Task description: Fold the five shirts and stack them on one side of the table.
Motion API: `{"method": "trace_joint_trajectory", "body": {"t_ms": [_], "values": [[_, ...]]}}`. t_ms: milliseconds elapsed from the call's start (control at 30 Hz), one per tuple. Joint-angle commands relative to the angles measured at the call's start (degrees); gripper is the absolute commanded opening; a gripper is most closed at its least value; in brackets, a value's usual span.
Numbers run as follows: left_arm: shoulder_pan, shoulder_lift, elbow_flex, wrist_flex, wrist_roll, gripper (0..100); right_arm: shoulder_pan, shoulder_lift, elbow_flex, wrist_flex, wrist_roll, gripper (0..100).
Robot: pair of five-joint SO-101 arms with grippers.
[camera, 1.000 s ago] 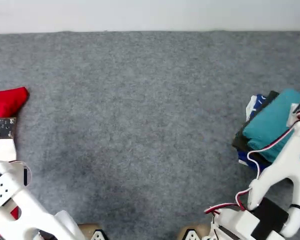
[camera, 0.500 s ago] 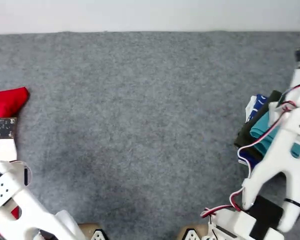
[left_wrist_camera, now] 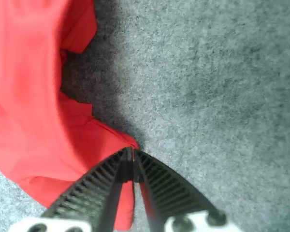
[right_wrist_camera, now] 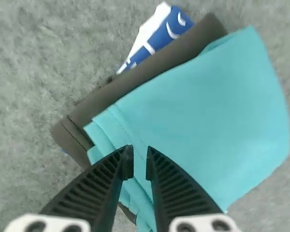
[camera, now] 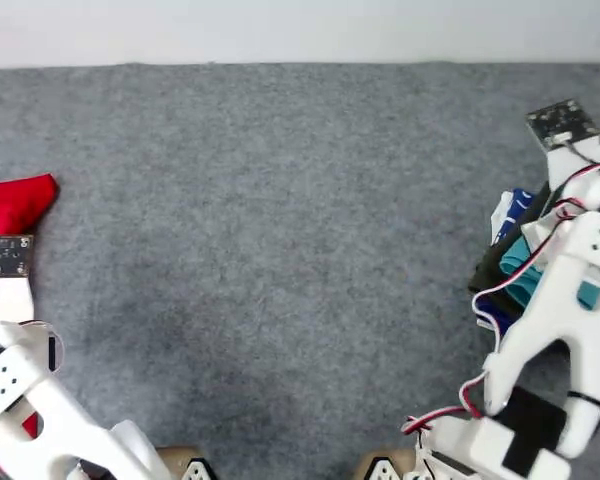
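**One garment loose, stack on the far side**

High view: I am seeing the red shirt [camera: 15, 205] lying bunched at the edge of the table [camera: 280, 200], beside the left arm [camera: 25, 400]. Well apart across the grey mat sits the stack: teal shirt [camera: 518, 268] on top, dark shirt [camera: 485, 270] under it, blue-and-white shirt [camera: 520, 200] poking out lowest. The right arm [camera: 560, 300] is hanging over the stack and covering part of it, so I am not counting layers from here.

Left wrist view: the left claw [left_wrist_camera: 134, 162] is showing its jaws together, tips right at the red hem. The cloth is spreading off to one side of the tips, with bare mat on the other. I cannot tell whether a fold is caught between them.

Right wrist view: the right claw [right_wrist_camera: 138, 157] is sitting with its jaws a narrow gap apart, gripping nothing. The teal shirt is directly beneath the tips, with the dark edge and blue-and-white corner just beyond.

I am judging the stack to be the step in hand, with the red shirt waiting. To do both well, I am planning to:
- confirm a true pinch on the hem
- lift the right claw straight up so it does not drag the teal layer
- draw the red cloth onto open mat and spread it flat before any fold

The wrist views are giving me jaw state and hem contact. The high view is giving me the open mat between shirt and stack.
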Motion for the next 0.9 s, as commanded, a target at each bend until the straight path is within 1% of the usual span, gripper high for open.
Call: {"method": "trace_joint_trajectory", "body": {"t_ms": [0, 67, 133, 200, 300, 433, 533, 667, 767, 867], "values": [[0.3, -0.9, -2.2, 0.5, -0.4, 2, 4.3, 3.6, 2.6, -2.4, 1.1, 5.4], [0.3, -0.9, -2.2, 0.5, -0.4, 2, 5.9, 6.1, 4.7, -1.8, 1.4, 5.3], [0.3, -0.9, -2.2, 0.5, -0.4, 2, 7.2, 7.2, 4.8, 0.7, 3.3, 5.3], [0.3, -0.9, -2.1, 0.5, -0.4, 2, 7.5, 6.3, 4.0, 3.5, 5.0, 5.3], [0.3, -0.9, -2.1, 0.5, -0.4, 2, 7.1, 3.4, 0.1, 6.6, 5.4, 5.4], [0.4, -0.9, -2.1, 0.5, -0.4, 2, 6.2, 0.6, -5.8, 6.8, 5.3, 5.4], [0.4, -0.9, -2.1, 0.5, -0.4, 2, 7.0, 0.5, -7.4, 6.7, 5.3, 5.4], [0.4, -0.9, -2.1, 0.5, -0.4, 2, 9.6, 4.3, -4.0, 6.7, 5.2, 5.4], [0.4, -0.9, -2.1, 0.5, -0.4, 2, 10.1, 9.0, 0.4, 7.5, 5.2, 5.4], [0.4, -1.1, -2.1, 0.6, -0.4, 2, 9.8, 9.0, 0.9, 11.3, 5.2, 5.4]]}}
